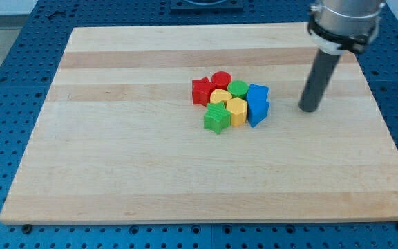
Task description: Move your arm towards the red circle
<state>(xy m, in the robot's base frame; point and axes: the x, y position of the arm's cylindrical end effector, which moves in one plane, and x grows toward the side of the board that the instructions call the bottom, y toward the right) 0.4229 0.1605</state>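
Observation:
The red circle (221, 79) sits at the top of a tight cluster of blocks near the middle of the wooden board (116, 138). The cluster also holds a red star (202, 91), a green circle (238, 88), a yellow heart (219, 97), a yellow block (236, 111), a green star (216, 119) and two blue blocks (257, 104). My tip (309, 108) stands on the board to the view's right of the cluster, apart from the blue blocks and well right of the red circle.
The board lies on a blue perforated table (5, 83). The arm's grey body (344, 21) comes down from the view's top right.

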